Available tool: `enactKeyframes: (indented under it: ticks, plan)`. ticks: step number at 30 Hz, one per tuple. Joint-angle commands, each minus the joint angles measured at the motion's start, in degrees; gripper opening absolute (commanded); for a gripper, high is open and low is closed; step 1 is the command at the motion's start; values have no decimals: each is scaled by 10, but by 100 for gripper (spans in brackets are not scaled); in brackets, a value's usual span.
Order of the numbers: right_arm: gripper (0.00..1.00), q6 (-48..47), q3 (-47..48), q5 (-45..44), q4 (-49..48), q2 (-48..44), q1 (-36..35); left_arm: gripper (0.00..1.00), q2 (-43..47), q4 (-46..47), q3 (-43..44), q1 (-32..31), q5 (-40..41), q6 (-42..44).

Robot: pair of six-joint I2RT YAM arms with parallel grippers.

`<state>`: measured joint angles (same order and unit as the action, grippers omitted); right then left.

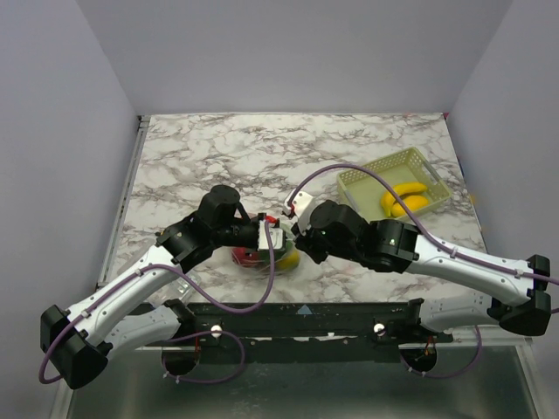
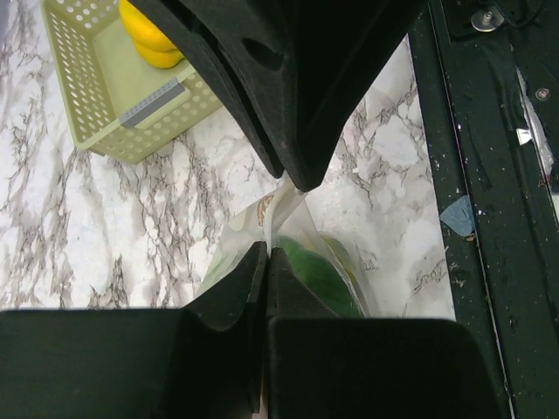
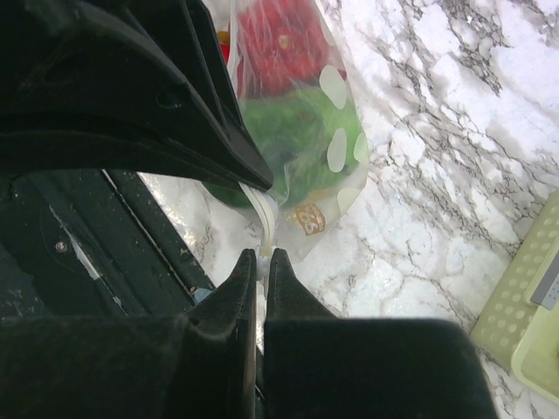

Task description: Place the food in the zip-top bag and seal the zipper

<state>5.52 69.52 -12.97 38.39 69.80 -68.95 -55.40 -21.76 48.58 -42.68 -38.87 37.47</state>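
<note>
The zip-top bag [image 3: 301, 161], at the marble table's [image 1: 218, 148] near edge, holds red food [image 3: 279, 44] and green food [image 3: 288, 131]. The left gripper [image 2: 266, 255] and right gripper [image 3: 260, 257] pinch its zipper [image 3: 266, 214], seemingly. The green basket [image 1: 367, 179] holds yellow bananas [image 1: 406, 199].

Desk [image 1: 218, 148]: white marble pattern with grey veins, evenly lit. Plain pale grey walls enclose it: back wall [image 1: 288, 52] at 12 o'clock, left wall [image 1: 52, 131] at 9, right wall [image 1: 515, 70] at 3. Black rail [image 1: 297, 319] along desk edge at 6.
</note>
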Motion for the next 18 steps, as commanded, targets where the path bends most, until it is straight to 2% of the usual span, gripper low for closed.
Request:
enactKeyframes:
  ticks: [1, 13, 18]
  plan:
    - [0, -2, -1, -21, -83, 10, -4, 0, 8, 8, 24, -4, -58, 0]
    - [0, -25, 3, -18, -155, 41, -3, 0, 9, 6, 25, -3, -65, 0]
    - [0, -45, -24, 31, -179, 21, -3, 0, 16, 8, 20, -3, -56, 2]
